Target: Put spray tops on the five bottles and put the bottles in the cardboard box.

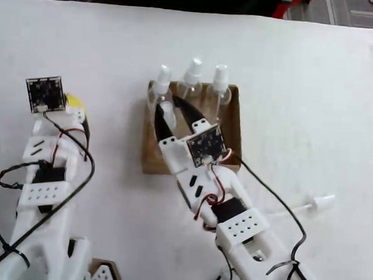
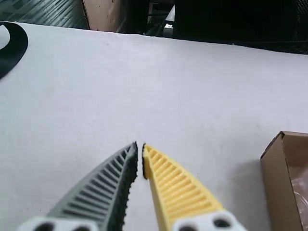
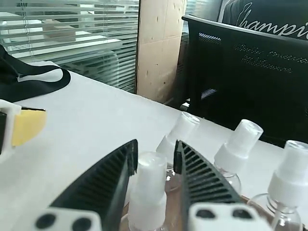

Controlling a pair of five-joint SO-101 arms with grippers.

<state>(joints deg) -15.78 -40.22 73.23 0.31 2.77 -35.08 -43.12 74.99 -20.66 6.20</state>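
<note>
1. Right gripper [image 3: 156, 143] is over the cardboard box [image 1: 235, 114]; its black jaws are apart, one on each side of the white spray top of a bottle [image 3: 148, 188]; one finger looks to touch the top and a thin gap shows at the other, so it is not clamped.
2. That bottle stands upright inside the box, at the box's left side in the high view, in front of the back row.
3. Three more bottles [image 1: 192, 83] stand upright in a row along the far wall of the box; each has a white spray top on; they are close beside each other; the straddled bottle is just in front of the leftmost one.
4. The box sits on the white table [image 1: 305, 84] near the middle; the near part of its floor is bare cardboard, partly covered by the right arm.
5. A loose spray top [image 1: 323, 202] with its thin dip tube lies flat on the table; it is right of the right arm and well apart from the box.
6. Left gripper [image 2: 140, 145] is low over bare table, left of the box; its grey and yellow jaws are together at the tips with nothing between them; a box corner shows at the edge of the left wrist view.
</note>
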